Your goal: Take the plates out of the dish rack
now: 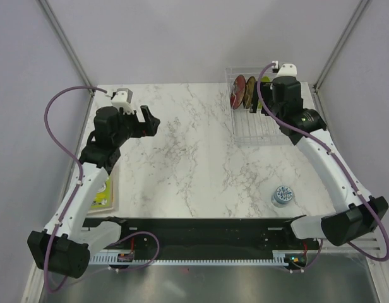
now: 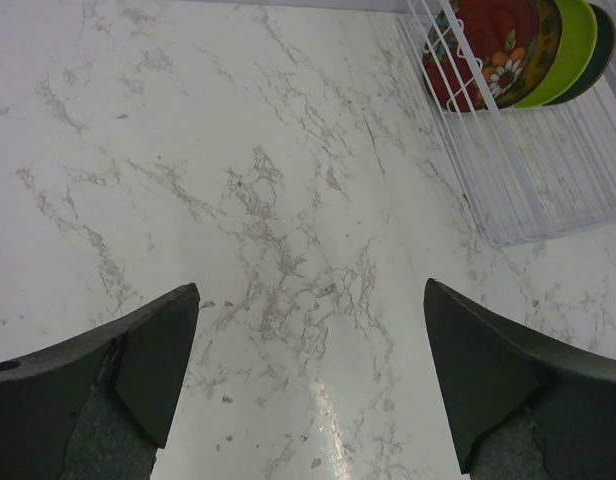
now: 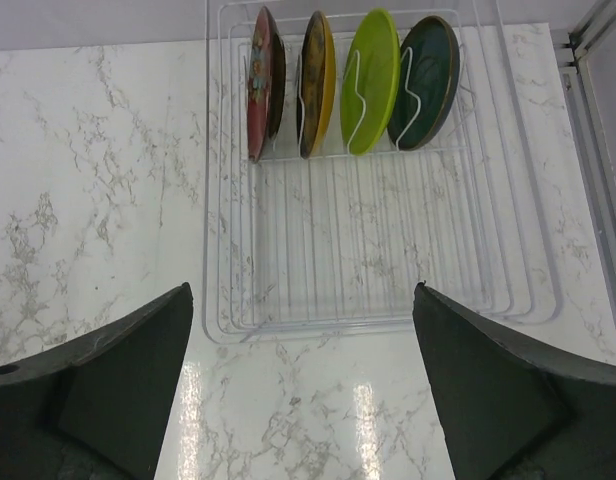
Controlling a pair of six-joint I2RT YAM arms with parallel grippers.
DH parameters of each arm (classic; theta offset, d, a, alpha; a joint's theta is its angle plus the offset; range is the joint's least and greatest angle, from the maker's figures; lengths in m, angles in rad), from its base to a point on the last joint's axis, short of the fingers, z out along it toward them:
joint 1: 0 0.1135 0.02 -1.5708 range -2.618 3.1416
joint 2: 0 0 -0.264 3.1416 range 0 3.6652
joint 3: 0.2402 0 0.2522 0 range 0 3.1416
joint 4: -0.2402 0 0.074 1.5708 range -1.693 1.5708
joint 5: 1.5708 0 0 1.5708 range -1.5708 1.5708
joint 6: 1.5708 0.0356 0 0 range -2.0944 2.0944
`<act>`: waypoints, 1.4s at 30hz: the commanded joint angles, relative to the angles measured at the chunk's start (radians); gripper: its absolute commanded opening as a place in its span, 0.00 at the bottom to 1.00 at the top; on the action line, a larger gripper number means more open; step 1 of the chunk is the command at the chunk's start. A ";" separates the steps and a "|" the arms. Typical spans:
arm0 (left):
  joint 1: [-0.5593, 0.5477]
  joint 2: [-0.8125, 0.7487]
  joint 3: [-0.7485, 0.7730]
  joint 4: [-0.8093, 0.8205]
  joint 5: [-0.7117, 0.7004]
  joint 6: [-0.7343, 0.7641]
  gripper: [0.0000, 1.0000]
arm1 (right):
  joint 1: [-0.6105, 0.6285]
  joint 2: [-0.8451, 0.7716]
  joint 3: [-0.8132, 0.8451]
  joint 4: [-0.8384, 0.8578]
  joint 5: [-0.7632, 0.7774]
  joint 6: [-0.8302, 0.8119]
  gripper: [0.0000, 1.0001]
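Fingers of the left gripper (image 1: 148,122) spread wide over the white marbled table (image 1: 182,164); the clear ribbed plastic dish rack (image 1: 251,123) sits far right. From the left wrist, its jaws gape, empty. From the right wrist, the right gripper (image 3: 300,295) is open wide and empty before the rack, where the dark red floral plate (image 3: 258,85), yellow patterned plate (image 3: 316,80), lime green plate (image 3: 373,80) and dark teal plate (image 3: 428,80) stand upright.
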 commanded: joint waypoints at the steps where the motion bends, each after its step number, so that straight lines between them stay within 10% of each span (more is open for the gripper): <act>1: 0.019 -0.033 0.024 -0.047 -0.104 -0.103 1.00 | 0.003 0.081 0.141 -0.018 -0.002 -0.033 0.98; 24: 0.119 0.200 -0.019 0.128 0.198 -0.165 1.00 | -0.028 0.864 0.776 0.073 0.137 -0.208 0.86; 42: 0.119 0.146 -0.136 0.324 0.240 -0.142 1.00 | -0.039 1.011 0.774 0.156 0.130 -0.251 0.61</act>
